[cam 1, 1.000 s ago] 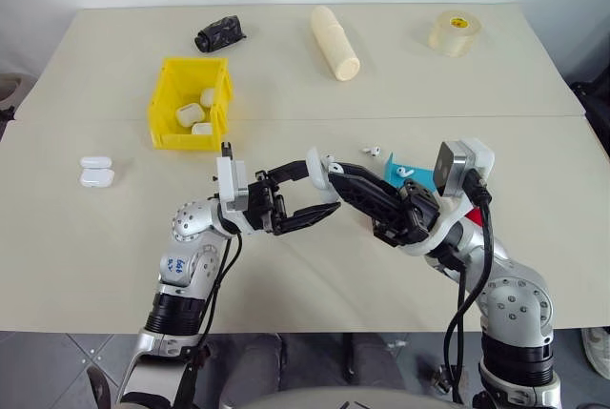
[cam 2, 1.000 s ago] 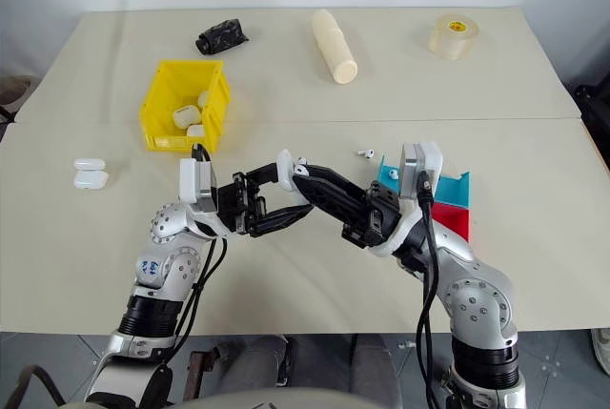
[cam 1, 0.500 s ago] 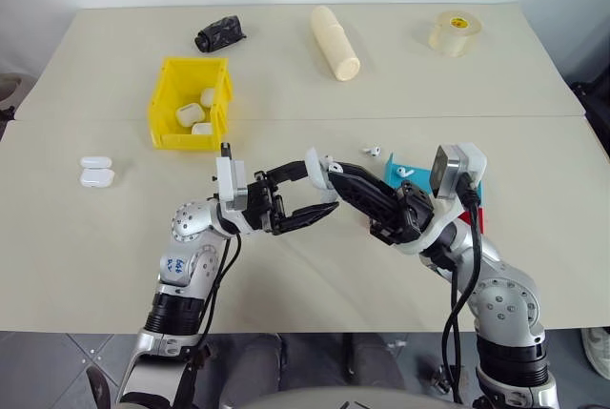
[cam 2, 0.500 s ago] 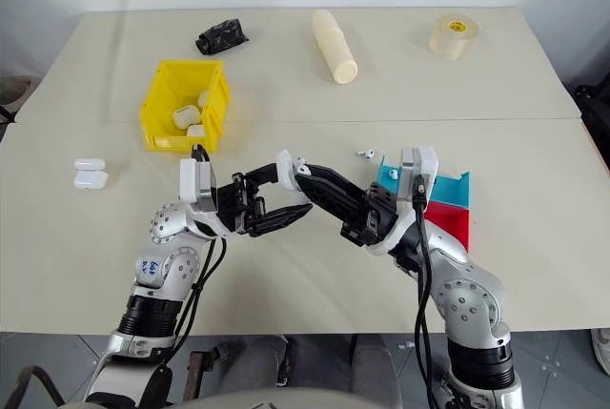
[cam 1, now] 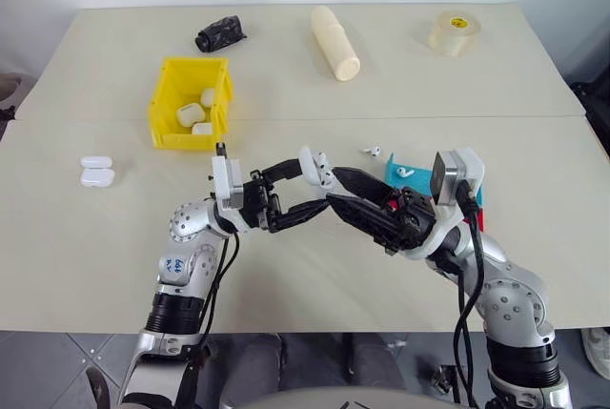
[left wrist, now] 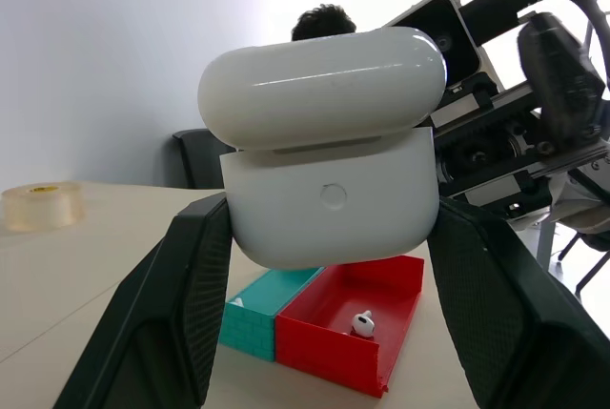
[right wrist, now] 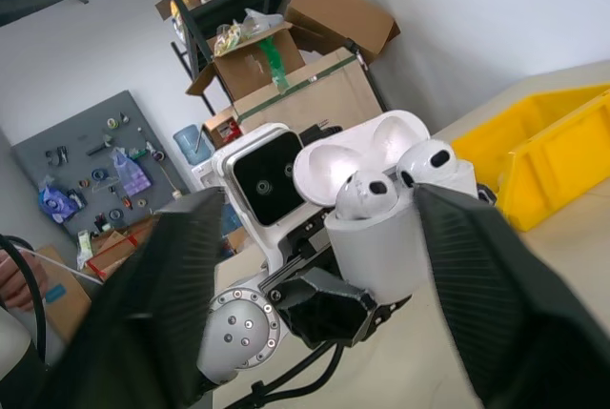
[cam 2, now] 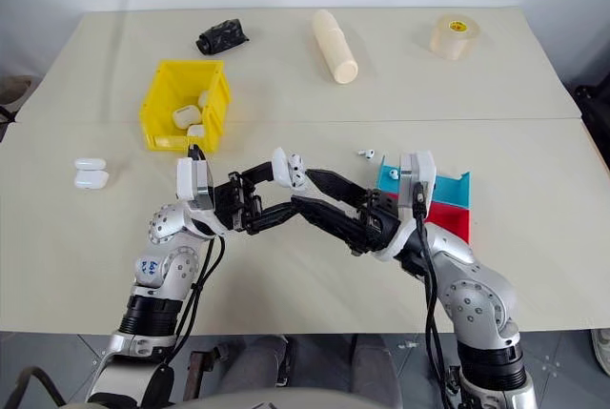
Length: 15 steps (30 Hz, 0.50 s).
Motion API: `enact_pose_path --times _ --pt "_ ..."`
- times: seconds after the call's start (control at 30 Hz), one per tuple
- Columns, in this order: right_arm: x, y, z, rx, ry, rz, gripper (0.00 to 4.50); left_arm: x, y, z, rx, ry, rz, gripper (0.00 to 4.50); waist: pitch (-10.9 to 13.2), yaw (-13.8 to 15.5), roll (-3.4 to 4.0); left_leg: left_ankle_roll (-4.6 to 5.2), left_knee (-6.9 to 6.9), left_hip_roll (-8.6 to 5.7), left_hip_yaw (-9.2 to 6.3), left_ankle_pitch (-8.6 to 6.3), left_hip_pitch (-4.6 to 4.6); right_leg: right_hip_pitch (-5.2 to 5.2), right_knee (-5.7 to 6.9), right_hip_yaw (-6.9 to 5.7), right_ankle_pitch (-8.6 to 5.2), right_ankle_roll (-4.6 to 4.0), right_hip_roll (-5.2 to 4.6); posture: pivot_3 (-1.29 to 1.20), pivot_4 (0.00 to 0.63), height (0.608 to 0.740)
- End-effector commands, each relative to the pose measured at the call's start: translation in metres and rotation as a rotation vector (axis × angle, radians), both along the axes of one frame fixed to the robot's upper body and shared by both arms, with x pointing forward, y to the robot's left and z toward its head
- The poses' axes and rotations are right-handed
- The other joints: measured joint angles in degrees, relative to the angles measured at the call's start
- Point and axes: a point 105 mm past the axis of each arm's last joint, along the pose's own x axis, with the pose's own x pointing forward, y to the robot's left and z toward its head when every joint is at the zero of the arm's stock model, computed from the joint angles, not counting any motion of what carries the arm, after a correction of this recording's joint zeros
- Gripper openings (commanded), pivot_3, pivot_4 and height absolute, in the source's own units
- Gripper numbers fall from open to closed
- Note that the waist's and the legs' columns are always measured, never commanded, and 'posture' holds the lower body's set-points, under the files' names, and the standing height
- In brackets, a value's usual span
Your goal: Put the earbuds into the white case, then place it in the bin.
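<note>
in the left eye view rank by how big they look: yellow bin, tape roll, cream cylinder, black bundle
1. bin
2. cream cylinder
3. tape roll and black bundle: these look about alike, so no firm order between them.

The last three lie farther back on the table than the bin, so they may look smaller than they really are.

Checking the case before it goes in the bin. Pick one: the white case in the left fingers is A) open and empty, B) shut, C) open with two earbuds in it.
C: the white case, lid up, shows two earbuds seated.
</note>
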Motion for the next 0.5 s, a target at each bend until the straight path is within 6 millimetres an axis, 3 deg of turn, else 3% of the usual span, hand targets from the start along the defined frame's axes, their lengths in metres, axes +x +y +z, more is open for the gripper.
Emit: enact_pose_path --times 0.03,0.17,0.27,0.4,0.5 --pt "0.0 -0.002 -0.005 -0.045 0.005 0.002 4.4 -0.009 -0.005 0.021 -0.036 -0.1 -0.034 2.75 0.0 0.0 -0.01 0.0 0.01 0.0 0.0 0.0 0.0 0.01 0.0 0.0 0.0 0.0 0.0 0.0 0.15 0.74" --pt "0.003 -0.024 -0.006 -0.12 -0.032 -0.064 4.4 -0.008 0.009 0.011 0.075 -0.101 0.006 2.75 0.0 0.0 0.0 0.0 -0.01 -0.01 0.0 0.0 0.0 0.01 -0.01 0.0 0.0 0.0 -0.01 0.0 0.15 0.74" --pt "0.007 -0.046 -0.018 -0.269 -0.045 -0.119 3.8 -0.007 0.023 -0.007 0.313 -0.138 0.038 2.75 0.0 0.0 0.0 0.0 -0.06 -0.17 0.03 0.0 0.0 0.0 -0.04 0.0 0.0 0.0 0.02 0.0 0.15 0.74" --pt "0.006 -0.053 -0.022 -0.416 -0.094 -0.094 2.52 -0.001 0.035 -0.023 0.539 -0.114 0.087 2.75 0.0 0.1 0.0 0.01 -0.07 -0.17 0.04 0.0 0.02 0.0 -0.04 0.0 -0.01 -0.01 0.03 0.0 0.15 0.74" --pt "0.006 -0.038 -0.017 -0.502 -0.172 -0.024 1.43 0.001 0.032 -0.031 0.664 -0.081 0.075 2.75 0.0 0.0 -0.01 0.01 -0.06 -0.12 0.04 0.0 0.01 0.01 -0.04 0.02 -0.01 -0.01 0.01 0.0 0.15 0.74"
